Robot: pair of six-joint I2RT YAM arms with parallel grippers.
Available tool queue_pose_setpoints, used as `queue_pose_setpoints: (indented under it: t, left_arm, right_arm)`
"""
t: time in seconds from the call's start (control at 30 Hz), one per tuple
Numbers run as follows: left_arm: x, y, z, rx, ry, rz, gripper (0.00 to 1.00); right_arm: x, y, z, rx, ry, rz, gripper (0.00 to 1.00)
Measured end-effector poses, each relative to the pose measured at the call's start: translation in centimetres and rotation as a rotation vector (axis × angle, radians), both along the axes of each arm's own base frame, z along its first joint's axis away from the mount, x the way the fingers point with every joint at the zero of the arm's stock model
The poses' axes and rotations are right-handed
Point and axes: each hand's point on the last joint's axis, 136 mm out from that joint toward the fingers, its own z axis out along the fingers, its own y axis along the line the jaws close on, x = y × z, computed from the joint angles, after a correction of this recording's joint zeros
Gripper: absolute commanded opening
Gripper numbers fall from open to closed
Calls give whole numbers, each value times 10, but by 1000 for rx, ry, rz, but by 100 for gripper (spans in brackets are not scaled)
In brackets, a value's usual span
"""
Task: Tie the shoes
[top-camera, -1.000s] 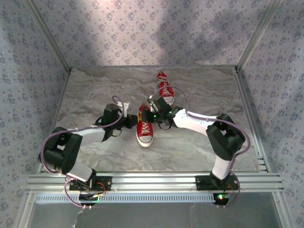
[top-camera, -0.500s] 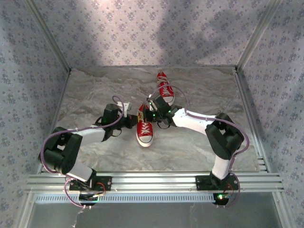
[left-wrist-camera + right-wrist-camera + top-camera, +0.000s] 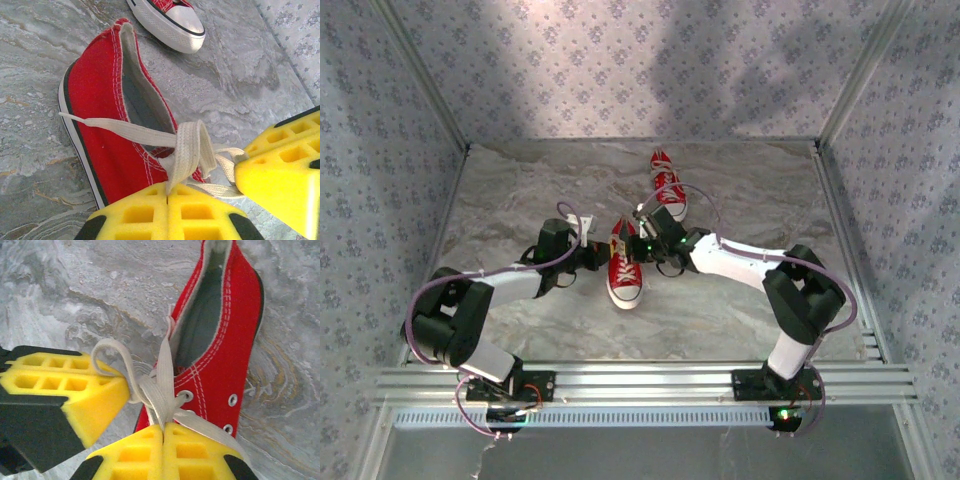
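Here, left gripper (image 3: 166, 197) and right gripper (image 3: 162, 432) pinching near shoe's (image 3: 624, 272) laces (image 3: 190, 145), table (image 3: 520, 200) centre, walls (image 3: 620, 70) well apart.

"How many shoes are down there?"

"Two, a near sneaker (image 3: 624, 272) and a far sneaker (image 3: 668, 185), both red."

"And arms?"

"Two as well: a left arm (image 3: 510, 285) and a right arm (image 3: 740, 262). One gripper apiece, so a left gripper (image 3: 167, 200) and a right gripper (image 3: 162, 440)."

"Those yellow blocks?"

"Foam pads (image 3: 200, 217), two to a gripper — four in all."

"Laces?"

"One white lace (image 3: 163, 365) on the near sneaker, with one loop (image 3: 192, 147) raised. One table (image 3: 520, 190) under the lot."
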Motion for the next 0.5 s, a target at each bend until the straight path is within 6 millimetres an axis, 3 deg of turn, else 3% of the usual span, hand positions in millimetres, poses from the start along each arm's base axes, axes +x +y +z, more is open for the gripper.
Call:
queue_pose_setpoints:
  t: [0.1,0.3,0.5]
  left_arm:
    - [-1,-1,0,-3,2,-5,0]
    - [-6,-9,1,-27,2,-49,0]
    - [-7,-10,0,-20,-1,-59,0]
  right_arm:
    - [-2,-4,-4,-22,13,-2,2]
    - [0,-3,-5,-32,12,3,29]
    - [11,-3,12,-32,-40,-21,32]
